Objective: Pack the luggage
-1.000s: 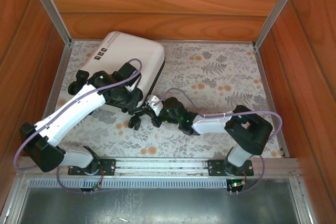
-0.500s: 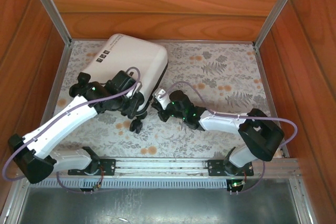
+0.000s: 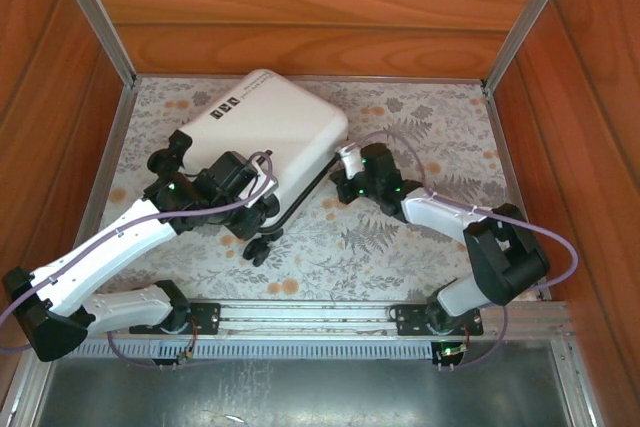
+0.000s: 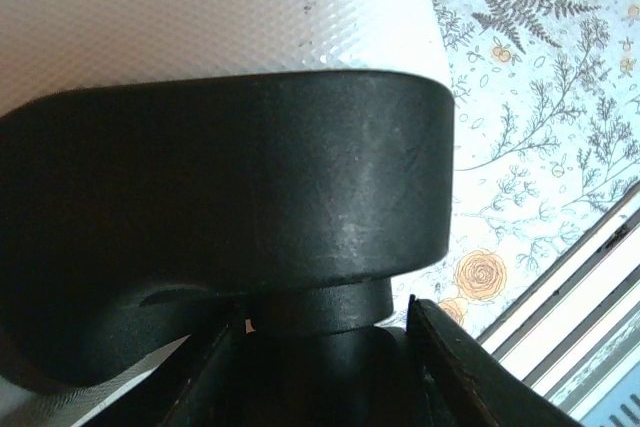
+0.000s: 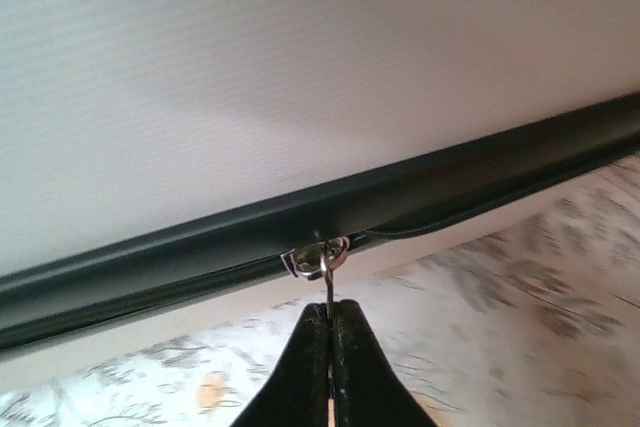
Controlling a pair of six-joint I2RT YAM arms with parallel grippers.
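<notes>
Floral tablecloth (image 3: 420, 237). Right gripper (image 5: 330, 319) pinches luggage (image 5: 300, 67) zipper pull (image 5: 327, 275) just ahead. Left gripper (image 4: 320, 372) fingers (image 4: 455, 372) flank black wheel (image 4: 230, 237); clamping unclear.

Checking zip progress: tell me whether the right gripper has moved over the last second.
Yes. In the top view the right gripper, shut on the zipper pull, has gone right and toward the back wall, away from the front rail.

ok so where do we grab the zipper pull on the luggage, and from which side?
Pinch the thin metal zipper pull by its free tab, coming from the table side, square to the black trim. It stands out flat from the luggage edge, so shut fingers fit either face; the right gripper grips it so.
</notes>
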